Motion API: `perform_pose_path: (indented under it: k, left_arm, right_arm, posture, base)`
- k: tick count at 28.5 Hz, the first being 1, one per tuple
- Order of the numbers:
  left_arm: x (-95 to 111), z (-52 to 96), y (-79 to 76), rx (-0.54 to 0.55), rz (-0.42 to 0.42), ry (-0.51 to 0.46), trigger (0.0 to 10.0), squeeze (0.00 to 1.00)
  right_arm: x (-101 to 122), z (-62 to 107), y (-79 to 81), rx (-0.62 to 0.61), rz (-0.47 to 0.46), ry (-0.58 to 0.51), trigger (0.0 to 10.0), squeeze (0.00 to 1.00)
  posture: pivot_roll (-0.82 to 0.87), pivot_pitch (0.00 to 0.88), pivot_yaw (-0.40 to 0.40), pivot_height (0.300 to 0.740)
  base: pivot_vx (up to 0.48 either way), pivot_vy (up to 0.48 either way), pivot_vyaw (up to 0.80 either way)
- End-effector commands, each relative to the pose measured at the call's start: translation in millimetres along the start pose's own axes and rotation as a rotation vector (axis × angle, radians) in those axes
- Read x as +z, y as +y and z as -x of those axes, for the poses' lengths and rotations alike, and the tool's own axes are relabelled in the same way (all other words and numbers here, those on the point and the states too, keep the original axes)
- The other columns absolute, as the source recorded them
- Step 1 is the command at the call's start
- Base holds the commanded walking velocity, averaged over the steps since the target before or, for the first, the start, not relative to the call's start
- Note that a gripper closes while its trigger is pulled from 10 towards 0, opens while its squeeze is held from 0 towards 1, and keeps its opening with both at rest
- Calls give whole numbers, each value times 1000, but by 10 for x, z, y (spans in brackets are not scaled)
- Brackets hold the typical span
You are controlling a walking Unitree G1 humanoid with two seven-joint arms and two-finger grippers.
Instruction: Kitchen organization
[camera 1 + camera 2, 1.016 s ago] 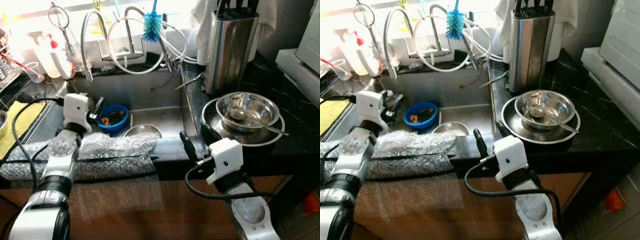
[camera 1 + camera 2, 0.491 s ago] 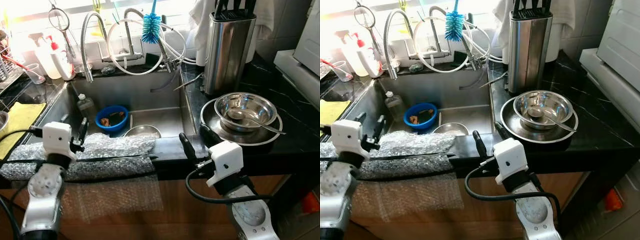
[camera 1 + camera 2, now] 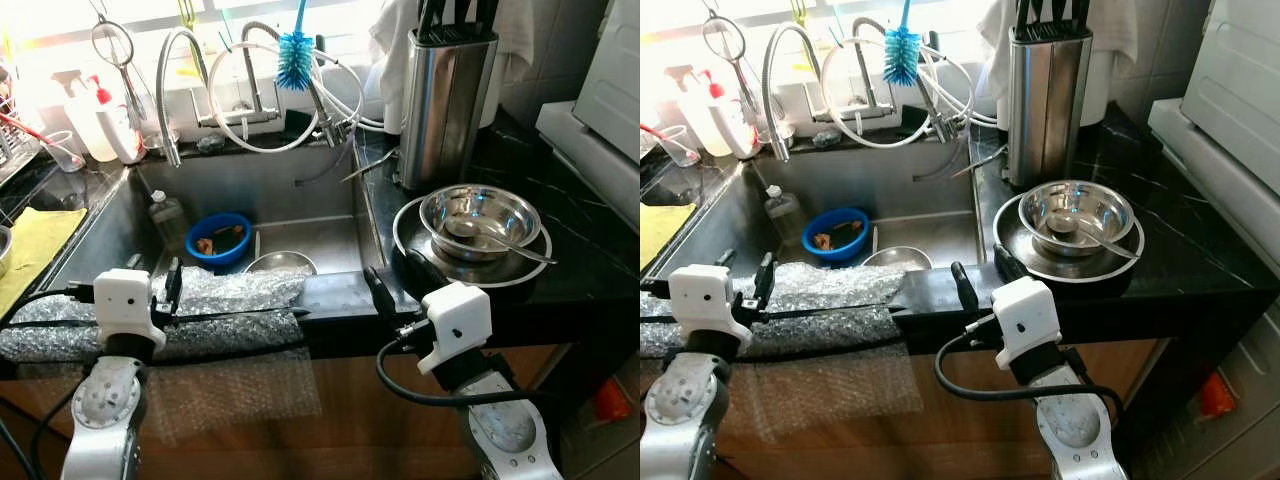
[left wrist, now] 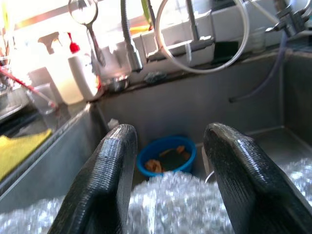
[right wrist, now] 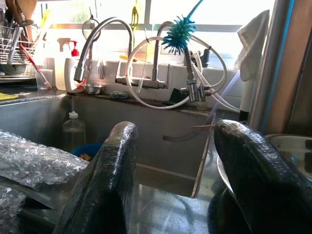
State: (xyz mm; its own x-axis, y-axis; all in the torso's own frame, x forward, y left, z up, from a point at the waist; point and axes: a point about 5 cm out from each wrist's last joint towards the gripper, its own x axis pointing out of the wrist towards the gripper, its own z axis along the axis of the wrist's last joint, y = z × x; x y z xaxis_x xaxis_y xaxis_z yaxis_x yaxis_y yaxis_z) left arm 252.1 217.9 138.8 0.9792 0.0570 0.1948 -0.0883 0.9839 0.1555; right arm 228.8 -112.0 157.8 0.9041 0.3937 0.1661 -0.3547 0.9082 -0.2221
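Head views: left gripper [image 3: 153, 285] at the near sink edge, fingers apart, holding nothing; bubble wrap [image 3: 225, 300] just beyond and under its tips, draped over the edge; blue bowl [image 3: 222, 237] with scraps and a steel bowl [image 3: 282, 264] lie further ahead, down in the sink [image 3: 300, 190]; right gripper [image 3: 398, 281] at the counter edge, fingers spread, empty; pan [image 3: 470, 255] with bowl [image 3: 480, 215] and spoon [image 3: 500, 243] stacked just ahead of it; knife block [image 3: 443, 95] behind those.

Left wrist view: both fingers [image 4: 105, 175] wide apart over bubble wrap [image 4: 165, 204]; blue bowl [image 4: 166, 155] straight ahead between them.

Right wrist view: fingers [image 5: 109, 175] apart, nothing gripped; faucet [image 5: 97, 44] and brush [image 5: 179, 34] far ahead; bottle [image 5: 72, 131] in the sink.

Progress: looks early; dishes unsorted in sink and on counter, nothing picked up; most of the tidying seems left.
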Motion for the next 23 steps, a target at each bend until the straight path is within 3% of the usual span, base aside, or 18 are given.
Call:
perform_pose_path:
  k: [1, 6, 14, 18, 23]
  left_arm:
    - [37, 15, 45, 31, 10, -3, 10000, 0]
    - [-22, 92, -50, 51, 41, 24, 10000, 0]
    - [13, 38, -57, 72, 56, 12, 10000, 0]
    - [32, 4, -81, 70, 70, 6, 10000, 0]
    - [33, -42, -145, 47, 83, 7, 10000, 0]
  right_arm:
    - [24, -32, 6, 3, -9, -15, 10000, 0]
    - [30, -39, -18, -6, -4, -20, 10000, 0]
    - [66, -38, -56, -20, 9, -32, 10000, 0]
    - [124, -43, -143, -99, 49, -67, 10000, 0]
    - [245, 4, -428, -313, 143, -117, 10000, 0]
  posture:
    - [-150, 0, 115, 740]
    - [-150, 0, 109, 740]
    - [-155, 0, 104, 740]
    - [-156, 0, 106, 740]
    - [-160, 0, 107, 740]
  base:
    - [0, 0, 0]
    - [0, 0, 0]
    - [0, 0, 0]
    - [0, 0, 0]
    - [0, 0, 0]
